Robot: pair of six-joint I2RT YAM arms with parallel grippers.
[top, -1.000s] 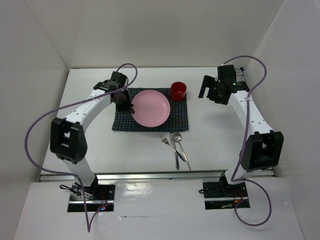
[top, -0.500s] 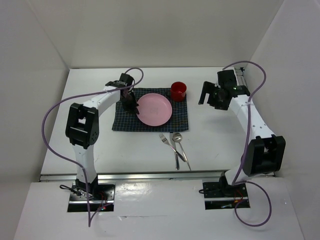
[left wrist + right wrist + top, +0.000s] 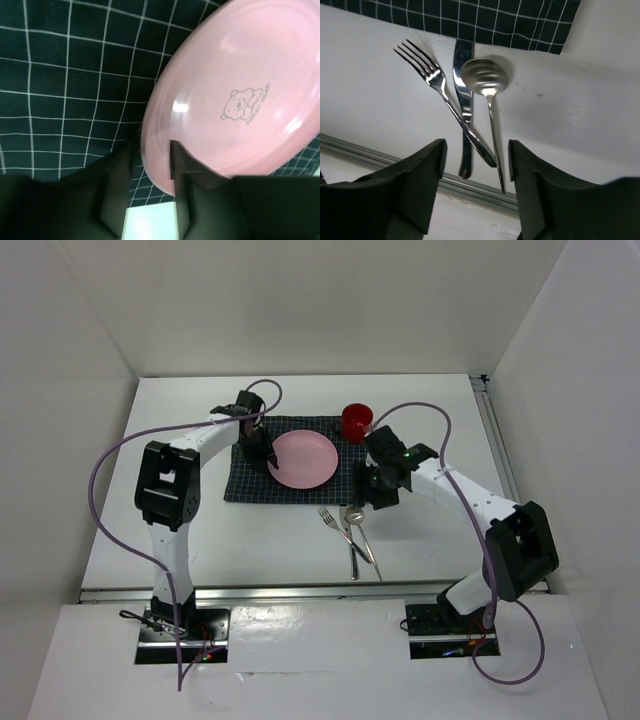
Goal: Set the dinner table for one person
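The left pincer stood parted astride the rim of the pink plate, which lay on the placemat. The right pincer, open, hovered above the crossed fork, knife and spoon on the counter beneath. The cutlery step looked next: descend and pinch one utensil.

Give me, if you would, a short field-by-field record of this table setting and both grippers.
plate: pink, on the navy checked placemat
cup: red, at the placemat's far right corner
cutlery: fork, knife, spoon on the bare dinner table beside the placemat; fork crosses knife
left gripper: open, astride the plate's rim
right gripper: open, above the cutlery
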